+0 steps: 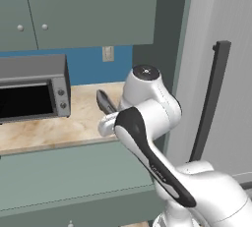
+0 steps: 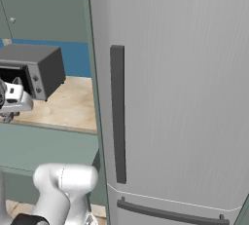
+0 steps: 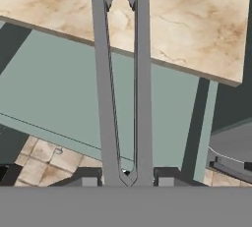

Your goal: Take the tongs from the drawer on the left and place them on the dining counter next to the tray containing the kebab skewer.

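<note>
1. The tongs are clamped at their joined end between the fingers, with both arms pointing straight out from the hand.
2. They are carried in the air in front of the short tabletop that bears the toaster oven.
3. The end grip probably keeps the long arms clear for laying down beside the tray.
</note>
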You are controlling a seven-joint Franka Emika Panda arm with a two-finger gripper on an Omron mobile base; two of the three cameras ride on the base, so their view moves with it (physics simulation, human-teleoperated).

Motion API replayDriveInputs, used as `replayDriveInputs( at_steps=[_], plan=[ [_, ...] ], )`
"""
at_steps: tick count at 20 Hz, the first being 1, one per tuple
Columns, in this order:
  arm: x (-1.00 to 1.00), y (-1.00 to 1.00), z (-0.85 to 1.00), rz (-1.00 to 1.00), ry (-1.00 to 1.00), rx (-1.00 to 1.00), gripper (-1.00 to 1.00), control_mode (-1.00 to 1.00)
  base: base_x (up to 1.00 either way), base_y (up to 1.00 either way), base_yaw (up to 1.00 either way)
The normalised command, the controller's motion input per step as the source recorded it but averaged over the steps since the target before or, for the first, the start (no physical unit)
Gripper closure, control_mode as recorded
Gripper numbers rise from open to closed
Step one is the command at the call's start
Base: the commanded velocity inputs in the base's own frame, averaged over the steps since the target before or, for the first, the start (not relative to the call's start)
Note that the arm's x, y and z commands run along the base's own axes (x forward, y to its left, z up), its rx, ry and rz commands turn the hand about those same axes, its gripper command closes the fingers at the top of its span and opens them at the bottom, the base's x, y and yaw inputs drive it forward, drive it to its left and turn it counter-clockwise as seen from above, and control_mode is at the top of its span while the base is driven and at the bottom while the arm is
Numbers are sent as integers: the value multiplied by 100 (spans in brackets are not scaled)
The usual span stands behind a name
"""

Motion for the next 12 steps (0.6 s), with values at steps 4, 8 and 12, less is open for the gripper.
replayDriveInputs(
  at_steps=[4, 8, 12],
  plan=[
    [-10, -5, -7, 0, 0, 0, 100, 100, -46, -33, 4],
    [0, 0, 0, 0, 0, 0, 100, 100, -79, -60, 6],
    [0, 0, 0, 0, 0, 0, 100, 100, -68, -46, -31]
  ],
)
